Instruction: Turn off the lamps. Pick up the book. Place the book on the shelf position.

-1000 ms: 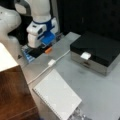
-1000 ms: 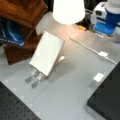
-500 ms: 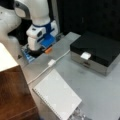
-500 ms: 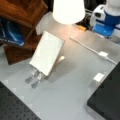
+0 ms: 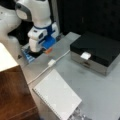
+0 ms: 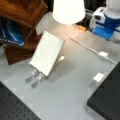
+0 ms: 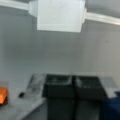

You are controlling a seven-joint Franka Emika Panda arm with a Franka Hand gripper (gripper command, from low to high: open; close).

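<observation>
The white book [image 5: 57,96] leans upright on a small metal stand [image 6: 35,78], also seen as the book [image 6: 47,52] in the front views. Beside it stands the reddish-brown wooden block, the shelf position [image 5: 13,95] [image 6: 22,10]. The lamp [image 6: 68,10] glows brightly. My gripper [image 7: 74,86] is shut with nothing in it, low over the table, with a white in-line switch [image 7: 60,15] on a cable just ahead of its fingertips. That switch [image 5: 51,62] lies near the arm's white and blue hand [image 5: 41,37].
A black-topped silver box [image 5: 96,50] with a small white block [image 5: 85,55] on it stands at a front view's right. A small orange piece [image 5: 48,50] lies by the hand. The white cable [image 6: 87,47] runs across the grey table [image 6: 70,95].
The arm's hand has shifted very slightly down toward the table. Book, lamp and box have not moved.
</observation>
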